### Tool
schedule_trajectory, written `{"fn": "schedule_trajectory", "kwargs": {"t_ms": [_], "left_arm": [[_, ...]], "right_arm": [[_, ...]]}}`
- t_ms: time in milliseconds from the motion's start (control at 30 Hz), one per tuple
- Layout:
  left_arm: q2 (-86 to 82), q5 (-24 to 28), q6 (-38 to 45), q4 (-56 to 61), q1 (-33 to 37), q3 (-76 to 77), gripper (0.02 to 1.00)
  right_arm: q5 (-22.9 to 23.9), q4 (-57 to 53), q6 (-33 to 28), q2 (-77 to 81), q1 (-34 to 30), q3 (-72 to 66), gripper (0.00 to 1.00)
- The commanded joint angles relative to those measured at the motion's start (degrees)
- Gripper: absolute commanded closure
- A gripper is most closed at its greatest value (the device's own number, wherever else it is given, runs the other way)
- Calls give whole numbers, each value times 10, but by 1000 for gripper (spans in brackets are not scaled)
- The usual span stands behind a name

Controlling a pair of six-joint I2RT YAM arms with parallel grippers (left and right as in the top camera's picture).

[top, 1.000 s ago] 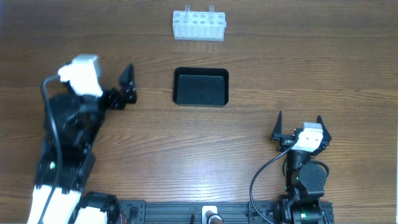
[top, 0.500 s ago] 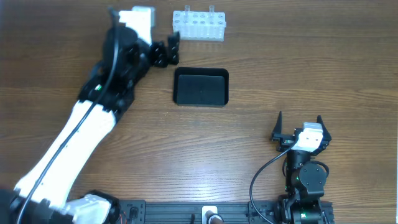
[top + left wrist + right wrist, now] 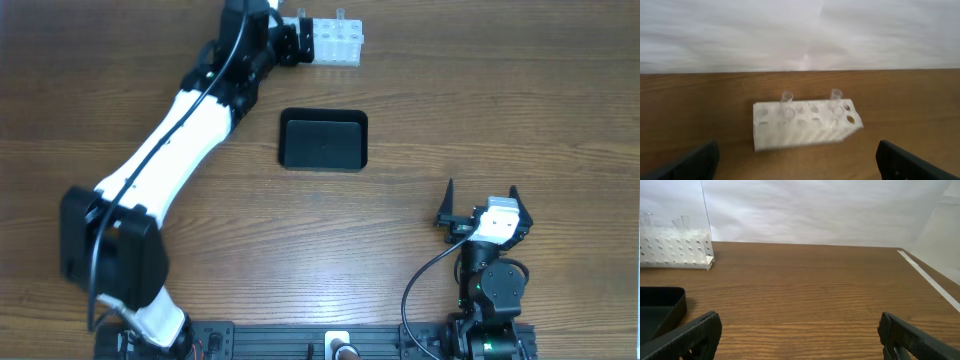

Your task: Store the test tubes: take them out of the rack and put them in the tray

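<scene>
Left hand (image 3: 297, 42), fingers spread wide, sits at top centre of the overhead frame squarely facing the rack (image 3: 336, 40), presumably lined up on its two upright test tubes (image 3: 786, 99); the black tray (image 3: 323, 140) lies just below on the bench (image 3: 520, 90), right hand (image 3: 480, 212) parted, idle, lower right.

Lab: test-tube rack (image 3: 336, 42) on wooden bench (image 3: 520, 120)
</scene>
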Motion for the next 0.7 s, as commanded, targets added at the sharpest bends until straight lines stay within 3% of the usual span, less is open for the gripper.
{"fn": "schedule_trajectory", "kwargs": {"t_ms": [33, 433, 700], "left_arm": [[66, -14, -6, 0, -2, 61, 20], [181, -13, -5, 13, -6, 133, 27], [202, -14, 68, 21, -8, 145, 45]], "right_arm": [[-1, -2, 2, -5, -3, -3, 9], [-1, -2, 2, -5, -3, -3, 7], [-1, -2, 2, -5, -3, -3, 9]]}}
